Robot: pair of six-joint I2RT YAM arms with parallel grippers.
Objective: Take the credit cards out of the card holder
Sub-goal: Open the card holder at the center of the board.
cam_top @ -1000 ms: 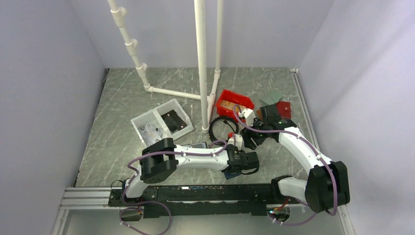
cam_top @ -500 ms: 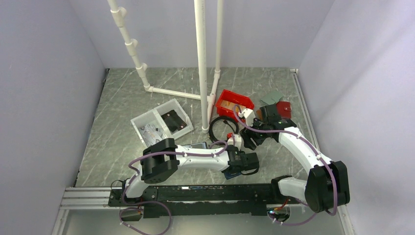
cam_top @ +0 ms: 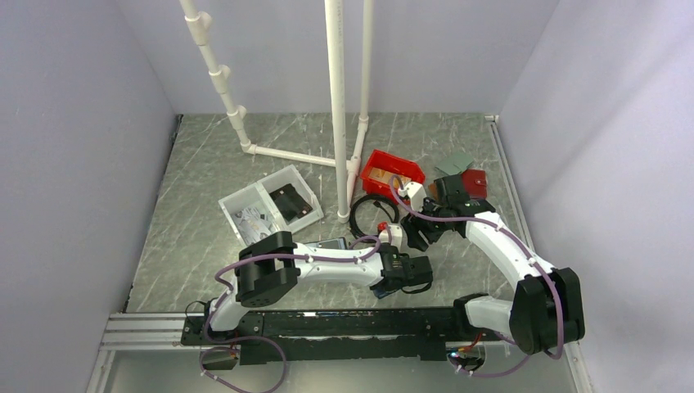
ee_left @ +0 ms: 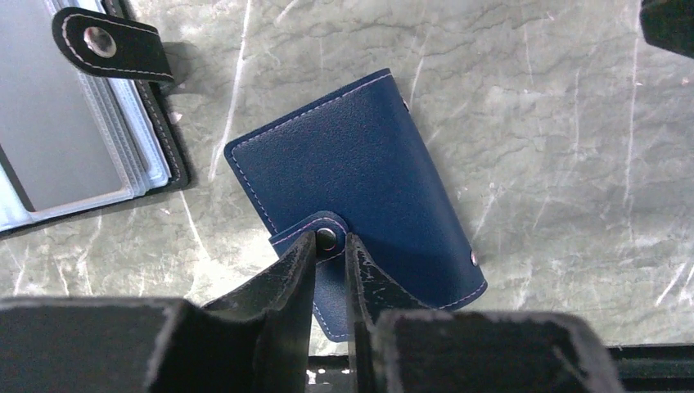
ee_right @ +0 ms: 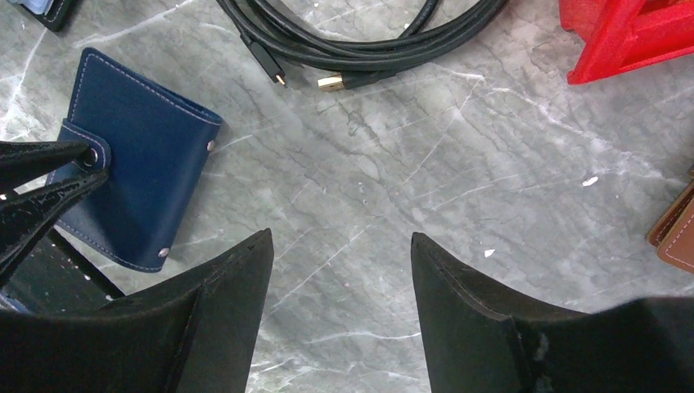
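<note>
The card holder (ee_left: 368, 164), a small navy-blue stitched leather fold, lies shut and flat on the grey marbled table (ee_left: 556, 123), directly under and ahead of the left gripper (ee_left: 330, 239). Its snap tab (ee_left: 319, 233), with a metal stud, sits between the two fingertips. The fingers (ee_left: 299, 262) stand only a narrow gap apart, one on each side of the tab. I cannot tell whether they already pinch it. No credit cards show, as the cover hides them.

The step in hand appears to be undoing the snap. To do it well, the left fingers should bite the tab's free end, not the stud, then peel it up and back off the cover. A straight pull would likely drag this light holder along.

The right gripper (ee_right: 340, 239) hangs with its fingers wide apart and nothing between them. The holder lies beyond and to the left of its left finger. That gripper could probably press on the cover's far side to steady it.

A black-edged folio with clear sleeves (ee_left: 49, 139) lies off to the left of the left fingers, and the peel should go towards it.
</note>
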